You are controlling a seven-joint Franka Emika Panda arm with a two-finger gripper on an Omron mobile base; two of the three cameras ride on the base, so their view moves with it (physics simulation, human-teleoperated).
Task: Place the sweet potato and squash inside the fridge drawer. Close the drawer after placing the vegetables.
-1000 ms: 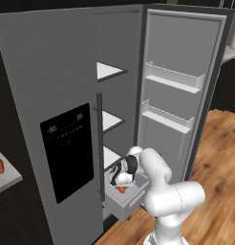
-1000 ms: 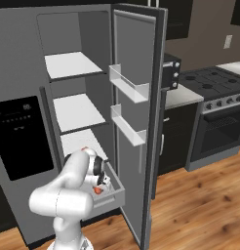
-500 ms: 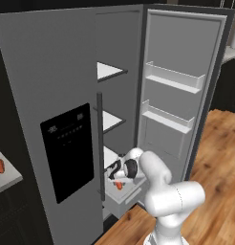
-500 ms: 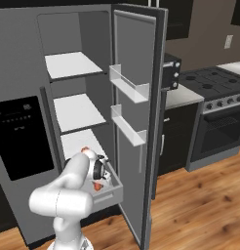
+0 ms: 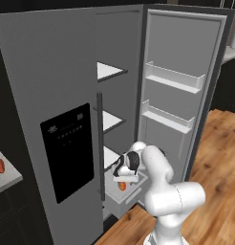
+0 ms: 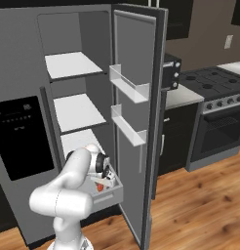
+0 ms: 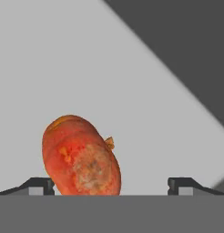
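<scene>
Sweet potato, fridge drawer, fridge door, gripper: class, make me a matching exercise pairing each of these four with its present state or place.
Things:
1. sweet potato
2. fridge drawer
3. fridge door
4. gripper

States:
a. pulled out, not yet closed
b. swung wide open
c. lying on the pale drawer floor
d. fingers spread apart above the drawer

Pairs: 1-c, 2-a, 3-b, 4-d
</scene>
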